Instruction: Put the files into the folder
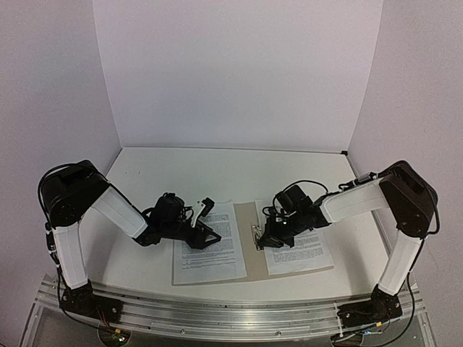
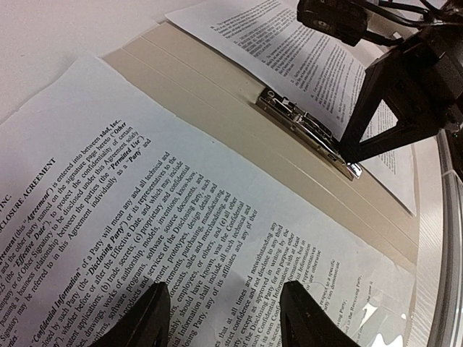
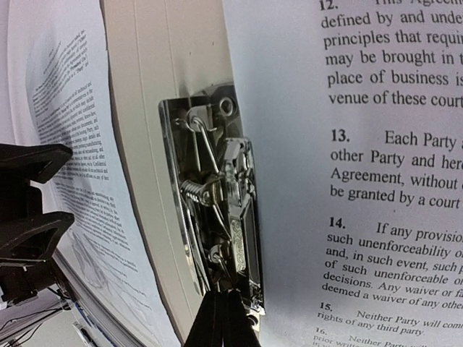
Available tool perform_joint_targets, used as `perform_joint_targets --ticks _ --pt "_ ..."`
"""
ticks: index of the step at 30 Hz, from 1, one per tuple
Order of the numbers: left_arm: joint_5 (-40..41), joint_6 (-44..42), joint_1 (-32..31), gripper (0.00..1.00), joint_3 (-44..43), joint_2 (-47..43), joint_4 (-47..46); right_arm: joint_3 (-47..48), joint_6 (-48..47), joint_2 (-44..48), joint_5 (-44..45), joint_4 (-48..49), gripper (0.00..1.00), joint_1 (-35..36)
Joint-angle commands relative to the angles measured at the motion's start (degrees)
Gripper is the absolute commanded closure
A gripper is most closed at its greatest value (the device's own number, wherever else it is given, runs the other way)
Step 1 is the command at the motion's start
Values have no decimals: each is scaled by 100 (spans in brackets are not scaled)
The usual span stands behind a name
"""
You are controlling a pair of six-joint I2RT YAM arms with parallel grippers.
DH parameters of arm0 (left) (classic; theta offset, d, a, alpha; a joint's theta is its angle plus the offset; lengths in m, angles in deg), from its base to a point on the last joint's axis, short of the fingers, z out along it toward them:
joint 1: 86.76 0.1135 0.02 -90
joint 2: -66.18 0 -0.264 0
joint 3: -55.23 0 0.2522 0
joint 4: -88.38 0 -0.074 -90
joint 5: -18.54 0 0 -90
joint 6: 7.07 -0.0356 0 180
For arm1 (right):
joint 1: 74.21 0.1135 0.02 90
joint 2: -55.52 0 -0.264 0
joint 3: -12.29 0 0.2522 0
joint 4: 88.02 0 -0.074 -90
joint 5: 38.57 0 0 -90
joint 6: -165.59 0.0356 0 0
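The beige folder [image 1: 246,217] lies open and flat near the table's front edge. One printed file [image 1: 210,249] rests on its left cover, the other file [image 1: 298,247] on its right cover. The metal clip [image 3: 217,210] sits at the spine, along the right file's [image 3: 362,181] inner edge. My right gripper [image 3: 221,298] is shut, its tip touching the clip's near end [image 2: 347,163]. My left gripper [image 2: 224,289] is open, its fingertips [image 2: 155,314] down at the left file [image 2: 145,188], with nothing between them. Bare folder [image 2: 217,94] card shows between the sheets.
White walls enclose the table on three sides. A metal rail [image 1: 231,311] carrying both arm bases runs along the near edge, just below the folder. The two grippers [image 1: 205,236] [image 1: 262,241] are close together across the spine.
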Motion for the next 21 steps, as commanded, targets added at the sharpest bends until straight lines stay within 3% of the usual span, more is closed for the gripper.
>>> perform_joint_targets --ticks 1,21 --pt "53 81 15 48 186 104 462 -933 200 -650 401 -1073 100 31" --pt "53 86 14 48 160 86 446 -281 88 -34 272 -960 100 -13"
